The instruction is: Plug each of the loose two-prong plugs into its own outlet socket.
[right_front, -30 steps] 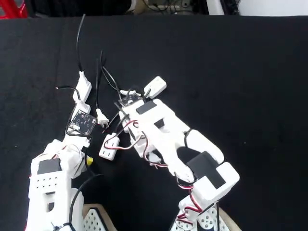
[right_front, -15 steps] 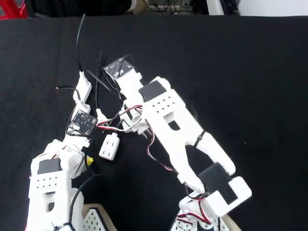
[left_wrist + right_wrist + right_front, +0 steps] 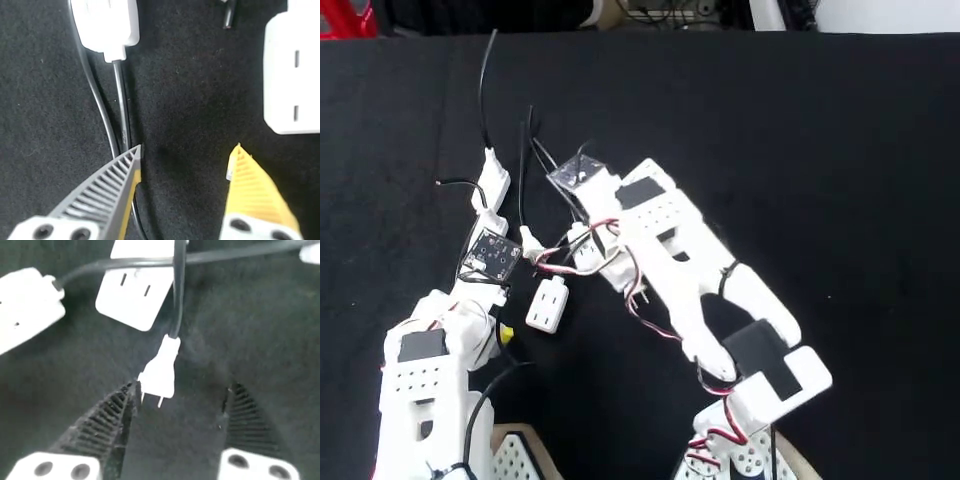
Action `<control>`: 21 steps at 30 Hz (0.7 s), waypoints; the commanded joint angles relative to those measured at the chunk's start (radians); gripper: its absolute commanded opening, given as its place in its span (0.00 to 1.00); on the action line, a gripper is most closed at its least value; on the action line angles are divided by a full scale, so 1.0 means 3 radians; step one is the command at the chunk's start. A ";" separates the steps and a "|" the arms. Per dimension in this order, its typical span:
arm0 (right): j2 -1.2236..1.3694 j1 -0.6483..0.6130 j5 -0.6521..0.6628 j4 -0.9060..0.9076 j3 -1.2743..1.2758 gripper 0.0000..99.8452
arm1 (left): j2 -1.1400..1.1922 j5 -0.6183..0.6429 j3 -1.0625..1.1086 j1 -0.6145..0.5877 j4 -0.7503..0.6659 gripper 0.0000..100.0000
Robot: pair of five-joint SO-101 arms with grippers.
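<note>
Right claw [image 3: 183, 388] apart, one finger on each side of the plug [image 3: 159, 374], which lies on the bench [image 3: 820, 150] with its prongs toward the claw. Left claw [image 3: 188, 147] apart over a cord [image 3: 120, 110].

Judgement: centre on the plug body, clear of prongs and cord, before closing.

Count, right wrist view: one plug, two socket blocks [image 3: 134, 292]. High view: lone block [image 3: 548, 303] at 9 o'clock of the right arm [image 3: 670, 260].
</note>
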 commanded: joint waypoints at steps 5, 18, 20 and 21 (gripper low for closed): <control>-0.0146 0.0138 0.0271 0.0138 -0.0013 0.13 | -0.0026 -0.0041 -0.0013 0.0038 0.0041 0.27; 0.0350 0.0015 0.0087 -0.0225 0.0228 0.12 | -0.0026 -0.0041 -0.0013 0.0038 0.0041 0.27; 0.0386 0.0010 0.0077 -0.0266 0.0217 0.12 | -0.0026 -0.0041 -0.0013 0.0038 0.0041 0.27; 0.0396 0.0015 0.0077 -0.0317 0.0217 0.12 | -0.0026 -0.0041 -0.0013 0.0038 0.0041 0.27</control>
